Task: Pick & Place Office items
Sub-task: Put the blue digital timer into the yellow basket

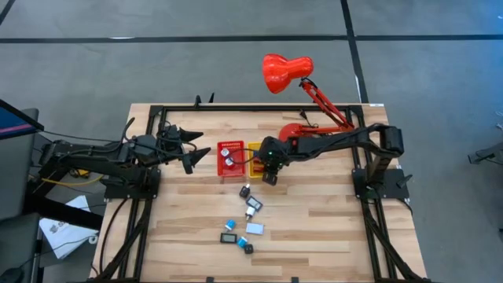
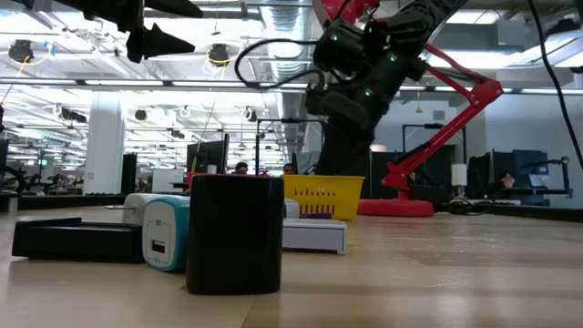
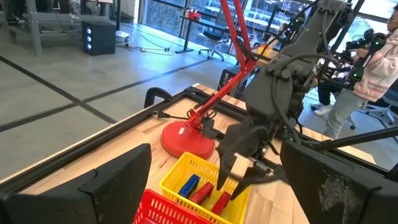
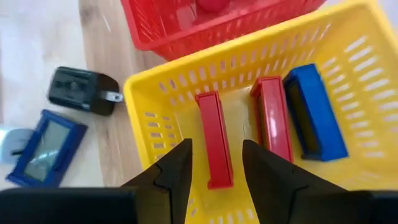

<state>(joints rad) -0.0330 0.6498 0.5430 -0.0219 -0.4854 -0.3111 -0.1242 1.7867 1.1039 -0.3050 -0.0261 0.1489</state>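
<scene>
My right gripper (image 4: 216,155) hangs open over the yellow bin (image 4: 149,106), fingers pointing steeply down on either side of a red piece (image 4: 214,134) that lies flat on the bin's floor. A second red piece (image 4: 273,118) and a blue one (image 4: 314,112) lie beside it. The red bin (image 1: 230,157) stands next to the yellow bin, on its left. Several small office items (image 1: 253,206) lie loose on the table nearer the front edge, among them a black plug (image 4: 81,90) and a blue flat piece (image 4: 43,149). My left gripper (image 1: 206,143) waits open above the table, left of the red bin.
The big red desk lamp (image 1: 287,71) stands to the right of the bins and a little behind them, its round base (image 3: 186,140) close to the yellow bin's far right corner. A black frame (image 1: 157,110) runs around the table's edges. A person (image 3: 373,68) stands in the room beyond the table.
</scene>
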